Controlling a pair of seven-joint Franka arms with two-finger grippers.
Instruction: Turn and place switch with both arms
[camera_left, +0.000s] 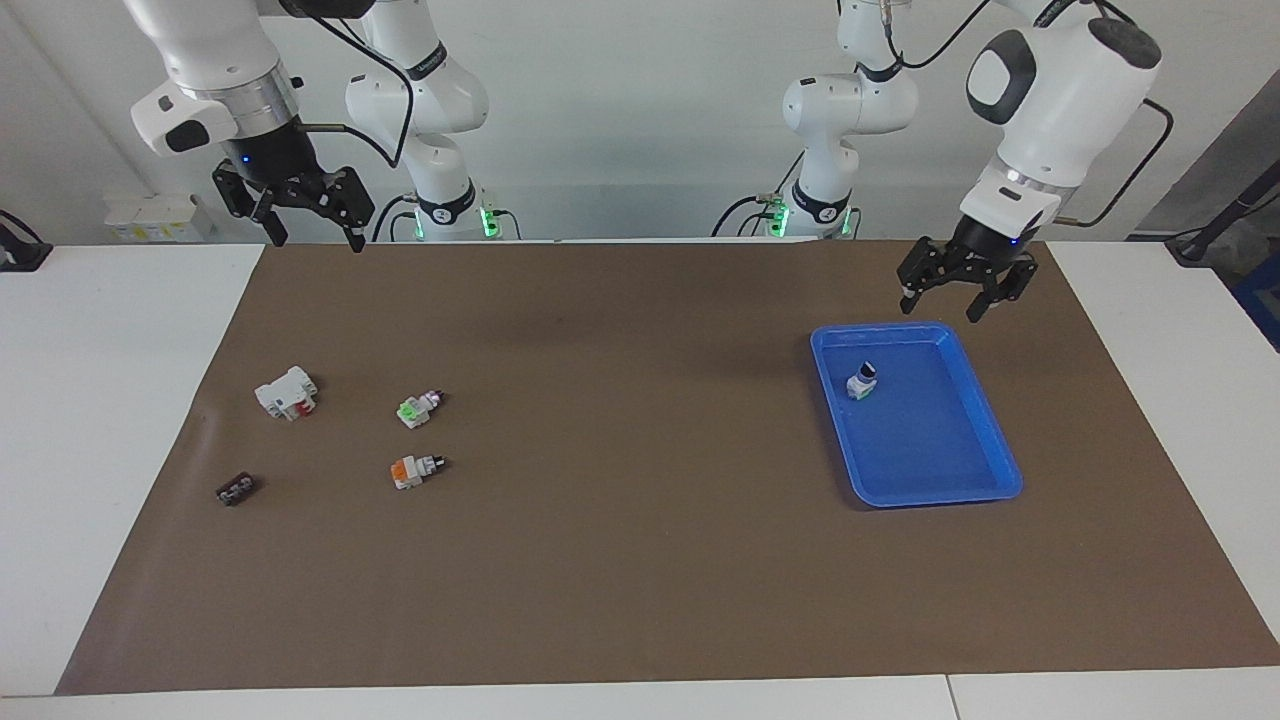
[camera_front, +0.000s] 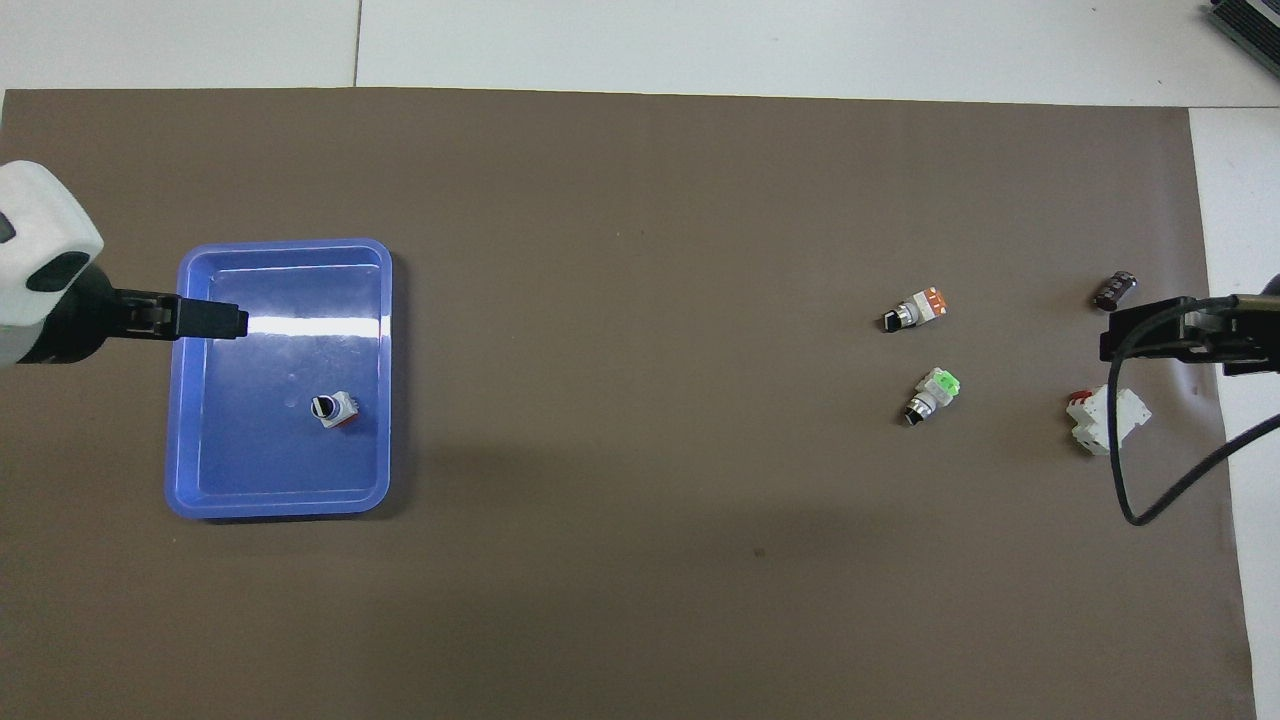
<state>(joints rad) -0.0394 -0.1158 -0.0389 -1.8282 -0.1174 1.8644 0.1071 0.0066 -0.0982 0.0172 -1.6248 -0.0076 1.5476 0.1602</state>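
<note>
- I can read no writing on any part.
- Around it on the brown mat (camera_left: 640, 560): a green-ended white switch (camera_left: 418, 407) just nearer my bases, a white block with a red part (camera_left: 287, 392), a small dark connector (camera_left: 235, 489); a blue plastic tray (camera_left: 985, 440) holds a standing white switch (camera_left: 862, 381).
- The white switch with an orange block (camera_left: 414, 470) lies untouched at my right arm's end, well apart from my right gripper (camera_left: 308, 212), raised, fingers spread, empty.
- My left gripper (camera_left: 957, 290) hangs spread and empty over the tray's edge.
</note>
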